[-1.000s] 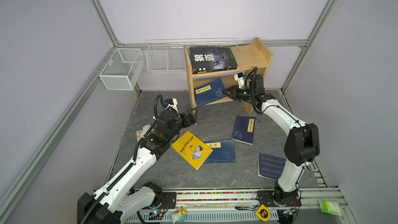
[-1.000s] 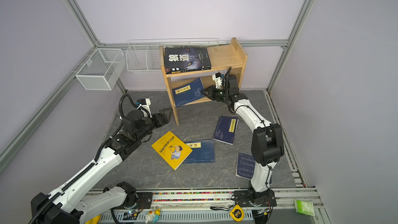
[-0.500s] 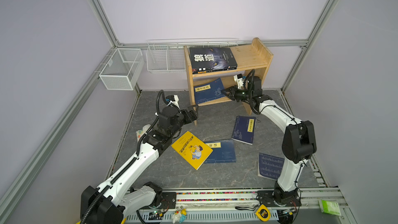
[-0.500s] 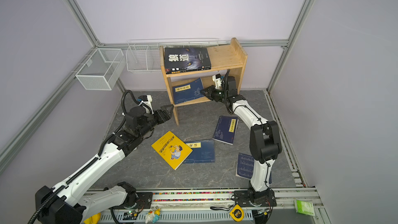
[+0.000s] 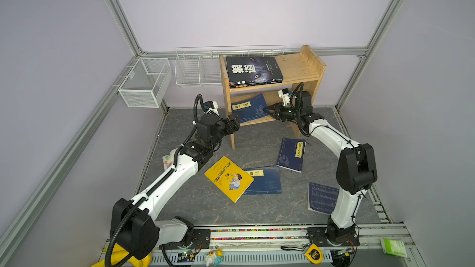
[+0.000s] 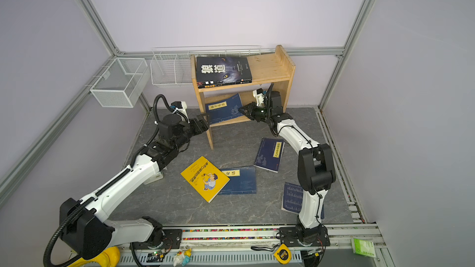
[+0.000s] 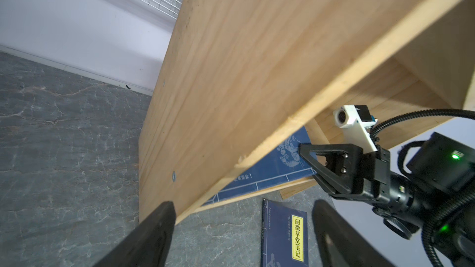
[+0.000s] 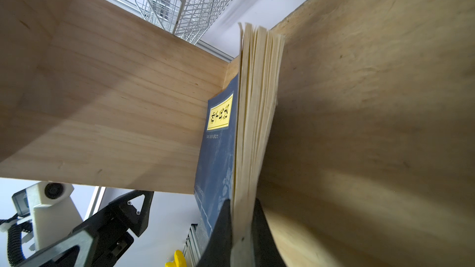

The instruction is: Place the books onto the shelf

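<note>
On the lower tier of the shelf (image 5: 295, 65), right gripper (image 5: 266, 110) pinches the navy book (image 5: 250, 109) by its page edge. Spread wide and empty, left gripper (image 5: 235, 123) sits just beside the shelf's left side panel. Top tier has a black book (image 5: 253, 69); yellow book (image 5: 228, 178) on floor (image 5: 257, 134).

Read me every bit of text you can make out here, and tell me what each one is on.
"狼道": black book on the shelf's top tier.
"论语": navy floor book beside the yellow book.
"阅微草堂笔记": second navy floor book, nearer the shelf.
Probably "孙子兵法": lower-tier navy book.
Yellow book's title and all small print: too blurred to read.
</note>
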Controlling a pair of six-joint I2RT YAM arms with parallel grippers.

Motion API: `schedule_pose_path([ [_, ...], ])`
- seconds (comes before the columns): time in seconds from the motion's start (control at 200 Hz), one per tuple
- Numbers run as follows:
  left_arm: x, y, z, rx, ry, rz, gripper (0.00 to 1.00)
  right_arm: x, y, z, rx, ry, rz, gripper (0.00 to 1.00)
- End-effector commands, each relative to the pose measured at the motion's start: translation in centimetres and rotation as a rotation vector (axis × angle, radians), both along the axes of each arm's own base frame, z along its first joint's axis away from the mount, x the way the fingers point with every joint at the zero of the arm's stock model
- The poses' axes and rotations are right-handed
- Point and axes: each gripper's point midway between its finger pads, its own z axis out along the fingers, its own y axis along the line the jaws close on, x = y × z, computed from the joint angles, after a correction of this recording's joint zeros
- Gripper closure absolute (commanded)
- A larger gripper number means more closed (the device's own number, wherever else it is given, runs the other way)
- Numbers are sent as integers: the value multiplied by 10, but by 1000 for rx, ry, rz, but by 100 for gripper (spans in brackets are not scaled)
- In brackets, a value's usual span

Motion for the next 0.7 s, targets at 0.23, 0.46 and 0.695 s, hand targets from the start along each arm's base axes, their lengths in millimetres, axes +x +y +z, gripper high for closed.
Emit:
schedule_pose_path([
  [0.23,35,27,5,-57,-39,61,36,-20,18,-19,-31,25,32,88],
  [0.46,51,36,0,-68,-20,53,41,-22,21,-19,-23,26,8,88],
  [0.695,66,40,-3,-70,-9,40,42,-16,24,-25,-16,47,-34,88],
])
